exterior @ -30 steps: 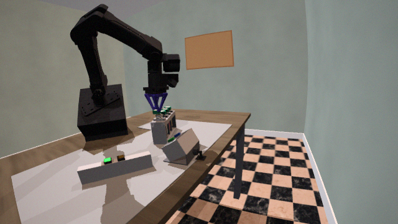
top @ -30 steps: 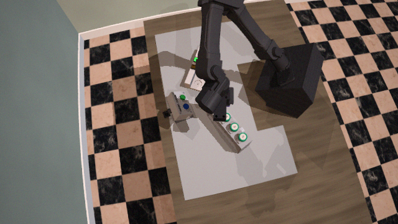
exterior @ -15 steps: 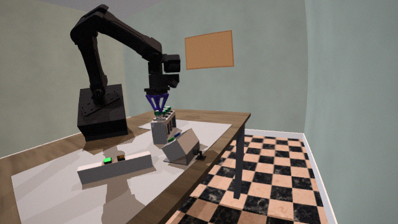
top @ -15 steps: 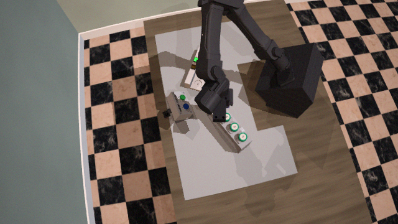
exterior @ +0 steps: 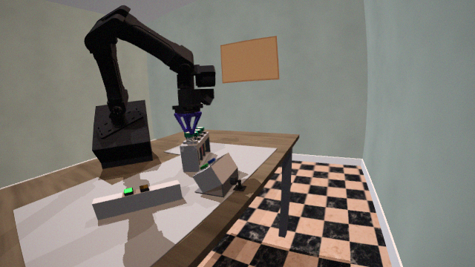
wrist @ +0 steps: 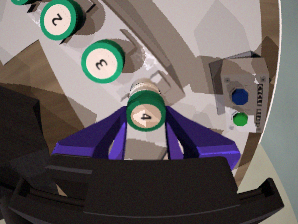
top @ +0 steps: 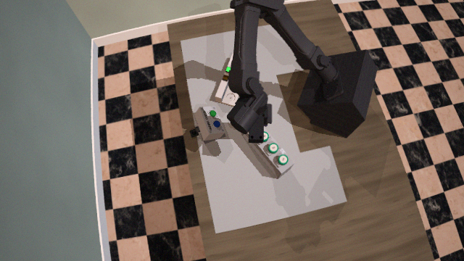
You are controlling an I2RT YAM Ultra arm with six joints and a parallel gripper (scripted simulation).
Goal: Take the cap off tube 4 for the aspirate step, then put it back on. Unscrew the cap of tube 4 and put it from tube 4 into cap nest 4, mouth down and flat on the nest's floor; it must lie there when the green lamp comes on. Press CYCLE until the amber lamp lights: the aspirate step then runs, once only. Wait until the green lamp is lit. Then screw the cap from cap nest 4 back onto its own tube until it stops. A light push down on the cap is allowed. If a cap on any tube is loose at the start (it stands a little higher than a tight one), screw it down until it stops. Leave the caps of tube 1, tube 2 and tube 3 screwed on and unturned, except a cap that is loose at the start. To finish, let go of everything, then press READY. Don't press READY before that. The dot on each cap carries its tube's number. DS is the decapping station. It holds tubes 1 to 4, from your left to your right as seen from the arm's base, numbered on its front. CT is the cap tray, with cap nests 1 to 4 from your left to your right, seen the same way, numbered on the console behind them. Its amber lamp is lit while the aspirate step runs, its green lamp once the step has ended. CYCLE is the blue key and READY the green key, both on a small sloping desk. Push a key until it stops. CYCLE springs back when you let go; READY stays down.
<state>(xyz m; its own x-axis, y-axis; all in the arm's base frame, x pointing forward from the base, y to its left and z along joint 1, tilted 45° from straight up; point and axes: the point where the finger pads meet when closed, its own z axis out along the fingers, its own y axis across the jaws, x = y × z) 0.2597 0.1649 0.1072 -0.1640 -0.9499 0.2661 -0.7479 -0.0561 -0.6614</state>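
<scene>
My gripper is shut on the green cap 4, held dot up just above the mouth of tube 4 at the end of the decapping station. Whether it touches the tube is unclear; the top view hides it behind the wrist. Cap 3, cap 2 and cap 1 sit on their tubes. The green lamp is lit; the amber lamp is dark.
The sloping desk carries the blue CYCLE key and green READY key. It stands beside the station's tube 4 end. The cap tray is partly hidden by the arm in the top view.
</scene>
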